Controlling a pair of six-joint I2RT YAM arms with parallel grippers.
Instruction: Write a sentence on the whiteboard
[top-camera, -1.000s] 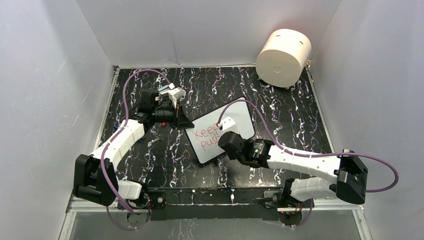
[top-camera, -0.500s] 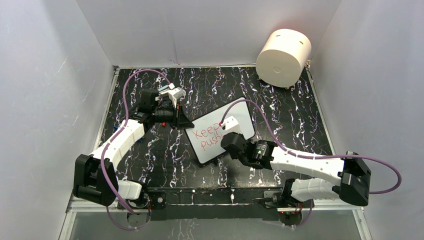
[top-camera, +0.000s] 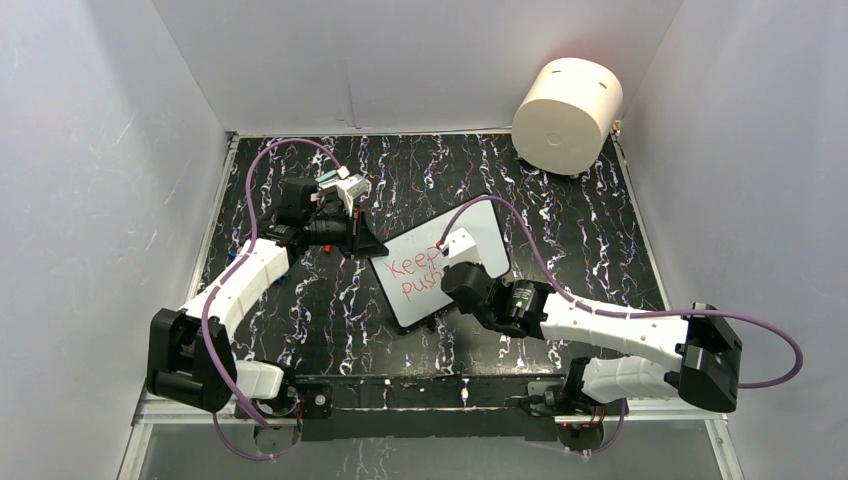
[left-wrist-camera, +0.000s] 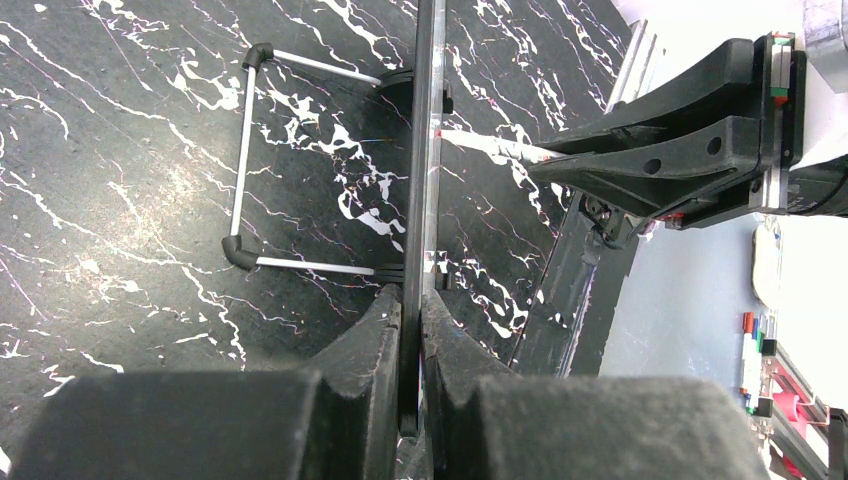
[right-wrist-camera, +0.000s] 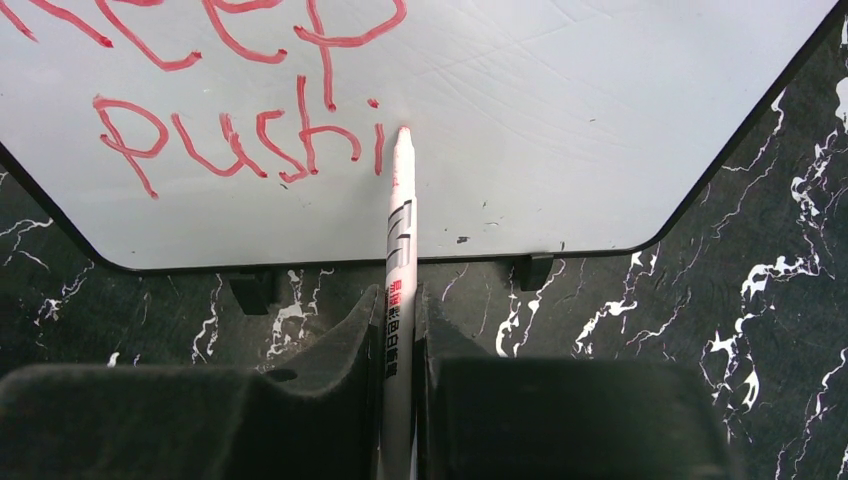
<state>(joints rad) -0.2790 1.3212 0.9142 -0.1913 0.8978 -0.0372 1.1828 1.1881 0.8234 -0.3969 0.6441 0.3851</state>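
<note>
Sentence (right-wrist-camera: 240, 140) "Keep Pushi" on whiteboard (right-wrist-camera: 600, 120); marker (right-wrist-camera: 400, 260) label unclear.

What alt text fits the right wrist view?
A white marker pen, clamped between the right arm's black fingers, touches its tip to a flat white black-rimmed whiteboard beside red handwritten "Pushi", under a cropped "Keep". Black white-veined tabletop lies beyond.

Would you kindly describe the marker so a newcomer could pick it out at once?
On the black marbled table, find the whiteboard clamped by the left gripper. The marker is the slim pen shut in the right gripper, tip against the board beside the red writing; it is white with dark print, unlike the black fingers.
</note>
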